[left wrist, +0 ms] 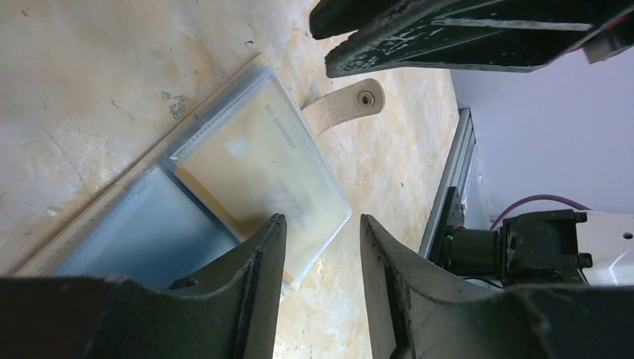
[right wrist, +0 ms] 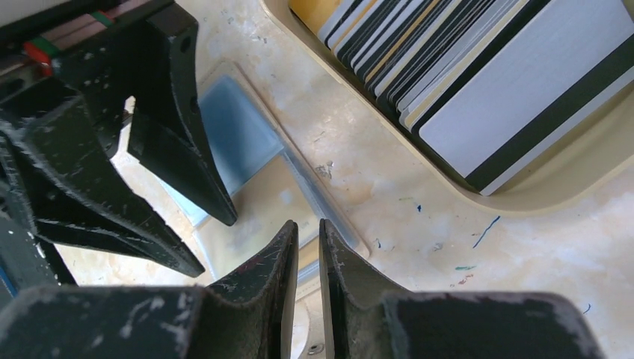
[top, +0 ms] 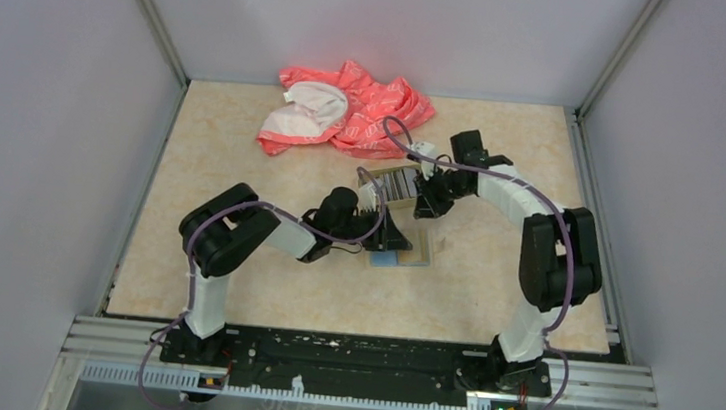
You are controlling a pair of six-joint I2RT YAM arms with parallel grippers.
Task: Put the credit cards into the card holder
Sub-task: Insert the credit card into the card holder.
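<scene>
The card holder point(left wrist: 247, 172) lies open on the table, with a light-blue panel and a tan panel under clear sleeves and its snap strap point(left wrist: 348, 105) sticking out. It also shows in the top view point(top: 402, 256) and the right wrist view point(right wrist: 239, 142). The credit cards point(right wrist: 478, 75) stand edge-on in a tan tray point(right wrist: 523, 202), also seen from above point(top: 398, 182). My left gripper point(left wrist: 321, 224) is open and empty, just above the holder's corner. My right gripper point(right wrist: 308, 228) hovers over the holder's edge, its jaws closed to a thin slit with nothing between them.
A pink and white cloth point(top: 348, 108) lies crumpled at the back of the table. The two grippers are close together over the holder; the left gripper's fingers point(right wrist: 179, 149) show in the right wrist view. A metal rail point(left wrist: 448, 194) runs along the table's right edge.
</scene>
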